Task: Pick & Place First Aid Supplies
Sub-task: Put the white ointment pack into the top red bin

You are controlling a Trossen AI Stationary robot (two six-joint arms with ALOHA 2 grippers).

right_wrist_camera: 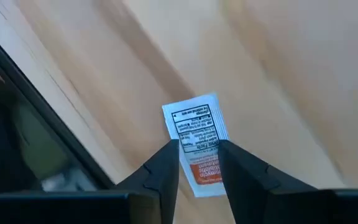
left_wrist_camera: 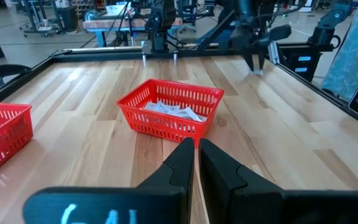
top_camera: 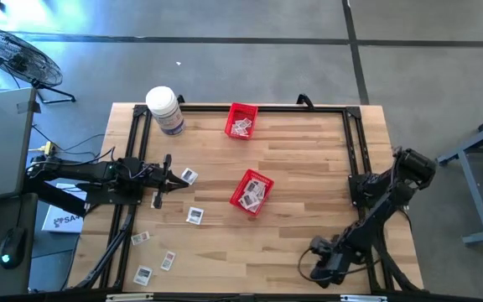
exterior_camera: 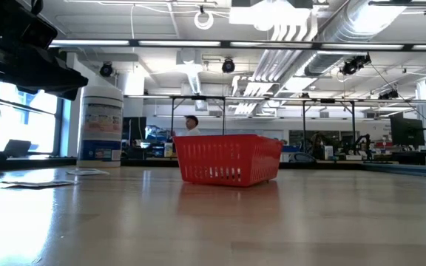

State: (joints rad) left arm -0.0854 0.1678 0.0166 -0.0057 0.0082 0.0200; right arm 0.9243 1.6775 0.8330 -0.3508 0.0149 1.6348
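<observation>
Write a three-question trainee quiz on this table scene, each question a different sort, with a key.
1. True or false: the white jar stands inside a red basket.
2. How many red baskets hold packets? A) one B) two C) three
3. Fill in: the packet seen between the right gripper fingers has black print on white and a band of ______.

Key
1. False: it stands on the table beside the far basket.
2. B: the far basket and the middle basket.
3. Orange.
</observation>
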